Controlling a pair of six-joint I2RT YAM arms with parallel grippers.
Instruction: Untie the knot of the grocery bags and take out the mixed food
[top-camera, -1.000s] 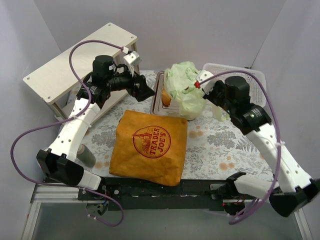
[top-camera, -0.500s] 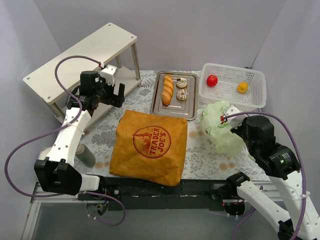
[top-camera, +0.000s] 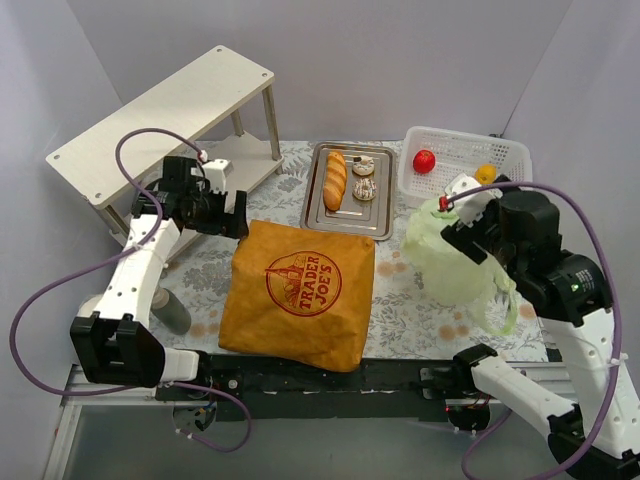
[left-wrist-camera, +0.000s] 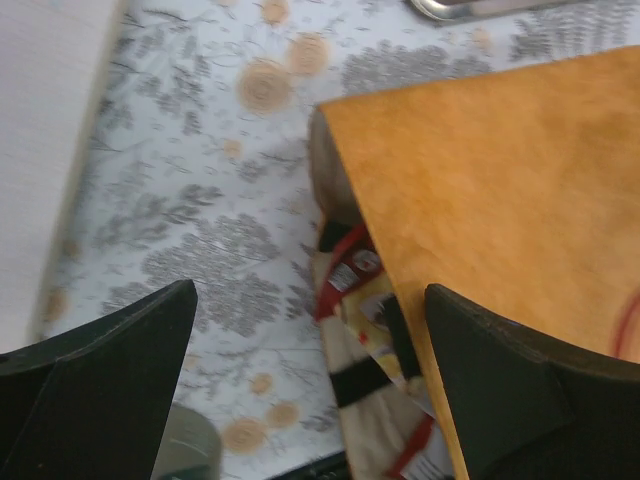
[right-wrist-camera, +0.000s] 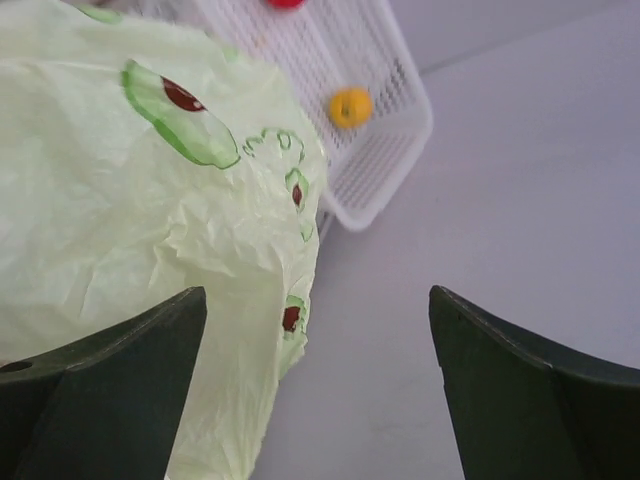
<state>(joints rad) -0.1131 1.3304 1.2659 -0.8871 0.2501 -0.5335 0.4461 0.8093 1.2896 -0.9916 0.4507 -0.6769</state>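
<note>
**While the green bag (top-camera: 447, 262) falls untied, the orange tote (top-camera: 300, 290) lies flat**

Though its fingers are spread wide, the right gripper (right-wrist-camera: 315, 390) grips nothing and hovers over the green bag. The bag is in the air above the flowered table (top-camera: 200, 270), just in front of the white basket (top-camera: 460, 133), which holds an apple (top-camera: 424, 161) and an orange (top-camera: 485, 174). The left gripper (top-camera: 225, 217), also wide apart and empty, hangs over the tote's left edge, where snack packets (left-wrist-camera: 352, 282) show at its mouth. A baguette (top-camera: 335, 180) and two donuts (top-camera: 364, 188) lie on the metal tray (top-camera: 345, 222) behind the tote.
</note>
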